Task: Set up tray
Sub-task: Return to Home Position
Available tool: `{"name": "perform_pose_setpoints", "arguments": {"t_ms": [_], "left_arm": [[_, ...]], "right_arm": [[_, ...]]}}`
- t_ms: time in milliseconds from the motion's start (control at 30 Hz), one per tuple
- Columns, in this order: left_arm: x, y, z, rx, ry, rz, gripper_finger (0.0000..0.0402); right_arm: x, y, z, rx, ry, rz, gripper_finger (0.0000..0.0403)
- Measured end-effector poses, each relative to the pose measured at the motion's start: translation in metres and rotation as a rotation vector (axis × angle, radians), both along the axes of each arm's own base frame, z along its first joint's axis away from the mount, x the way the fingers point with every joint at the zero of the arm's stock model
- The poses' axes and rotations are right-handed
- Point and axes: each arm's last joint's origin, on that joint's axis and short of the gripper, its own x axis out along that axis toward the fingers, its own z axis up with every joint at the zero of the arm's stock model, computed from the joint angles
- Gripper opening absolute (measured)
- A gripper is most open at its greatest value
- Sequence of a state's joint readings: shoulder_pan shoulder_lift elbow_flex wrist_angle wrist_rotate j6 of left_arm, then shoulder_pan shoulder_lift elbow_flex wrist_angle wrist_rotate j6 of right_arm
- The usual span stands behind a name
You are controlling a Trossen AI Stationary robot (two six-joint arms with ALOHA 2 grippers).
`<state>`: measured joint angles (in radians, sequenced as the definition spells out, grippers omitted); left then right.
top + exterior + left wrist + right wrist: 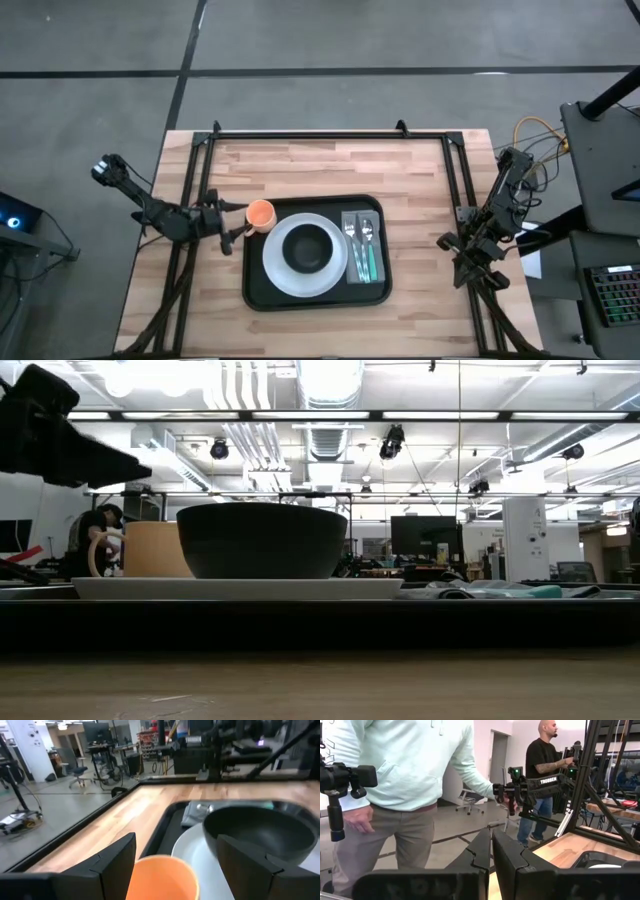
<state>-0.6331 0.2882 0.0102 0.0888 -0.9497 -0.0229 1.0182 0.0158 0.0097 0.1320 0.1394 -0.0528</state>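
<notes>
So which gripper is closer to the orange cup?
The left. The left gripper, open, sits right beside the cup, at the tray's left edge. The right gripper is across the tray, at the table's right edge.

black tray (256,294); white plate (275,266); black bowl (308,250); orange cup (260,214); pale striped wood table (320,165).

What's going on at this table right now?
A two-armed robot is laying out a meal tray. The black tray holds a white plate with a dark bowl on it, and cutlery lies on a napkin along one side. The left gripper is open right beside an orange cup at the tray's corner, not gripping it. The right gripper is shut and waits at the table's right edge.
</notes>
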Motion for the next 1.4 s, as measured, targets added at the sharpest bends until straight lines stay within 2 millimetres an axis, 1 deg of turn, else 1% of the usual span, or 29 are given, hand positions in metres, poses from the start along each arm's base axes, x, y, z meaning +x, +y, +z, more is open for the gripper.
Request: {"name": "perform_pose_setpoints", "arguments": {"t_ms": [100, 200, 300, 433, 533, 767, 900, 1400], "left_arm": [[0.001, 0.000, 0.006, -0.026, -0.051, -0.001, 0.0253], [0.001, -0.001, 0.017, -0.030, -0.131, -0.014, 0.0253], [0.001, -0.002, 0.026, -0.022, -0.197, -0.065, 0.0253], [0.001, -0.004, 0.031, -0.050, -0.251, -0.126, 0.0253], [0.001, -0.005, 0.033, -0.048, -0.257, -0.165, 0.0253], [-0.002, -0.002, 0.040, -0.072, -0.302, -0.164, 0.0253], [-0.005, 0.000, 0.038, -0.030, -0.303, -0.162, 0.0253], [-0.010, 0.004, 0.043, -0.018, -0.344, -0.155, 0.0253]], "right_arm": [[0.000, 0.000, 0.000, 0.000, 0.000, 0.000, 0.0008], [0.000, 0.000, 0.000, 0.000, 0.000, 0.000, 0.0008], [0.000, 0.000, 0.000, 0.000, 0.000, 0.000, 0.0008], [0.000, 0.000, 0.000, 0.000, 0.000, 0.000, 0.0008], [0.000, 0.000, 0.000, 0.000, 0.000, 0.000, 0.0008], [0.000, 0.000, 0.000, 0.000, 0.000, 0.000, 0.0008], [0.000, 0.000, 0.000, 0.000, 0.000, 0.000, 0.0008], [0.000, 0.000, 0.000, 0.000, 0.000, 0.000, 0.0009]]}}
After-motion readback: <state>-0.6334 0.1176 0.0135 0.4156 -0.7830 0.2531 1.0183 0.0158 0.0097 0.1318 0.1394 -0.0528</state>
